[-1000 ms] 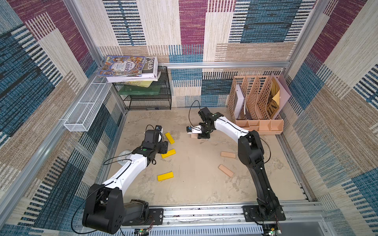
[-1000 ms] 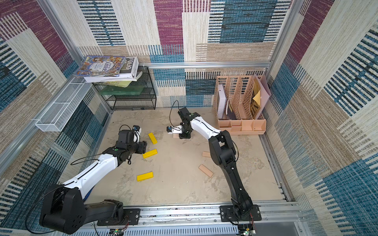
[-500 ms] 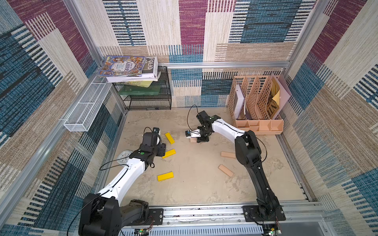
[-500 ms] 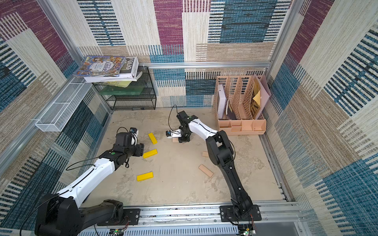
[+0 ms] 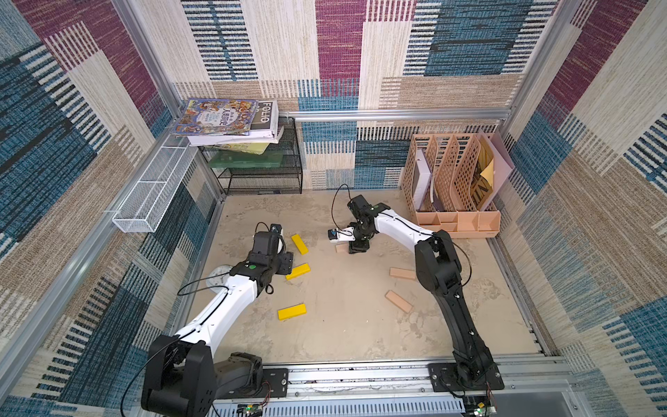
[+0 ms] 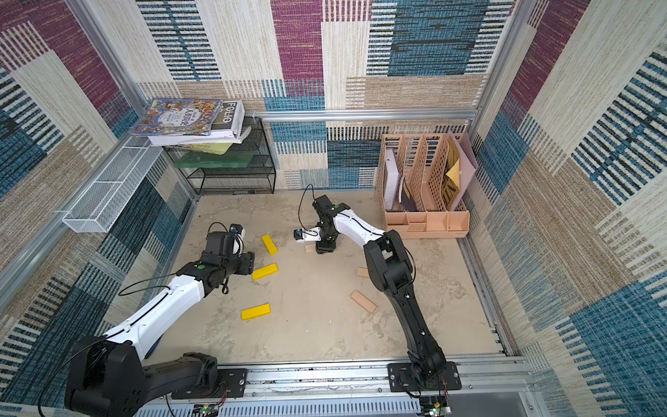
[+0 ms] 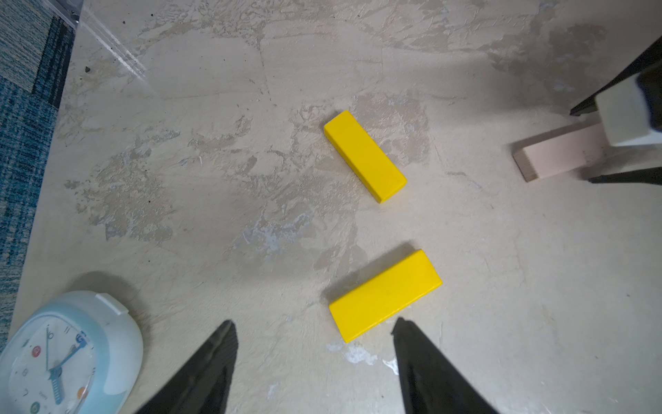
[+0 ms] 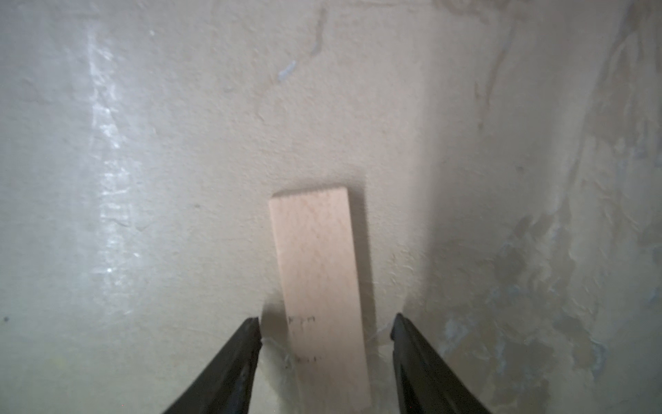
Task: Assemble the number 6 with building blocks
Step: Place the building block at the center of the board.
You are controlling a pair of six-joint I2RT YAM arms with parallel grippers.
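On the tabletop (image 5: 343, 335), my right pincer (image 8: 325, 317) is straddling a pale tan wooden bar (image 8: 318, 272), spread clear of it; my left pincer (image 7: 314, 320) is hovering wide near a bright yellow rectangular bar (image 7: 385, 294).

Arms (image 5: 223, 307) white w/ black joints, thin black cables, green dot nr wrist
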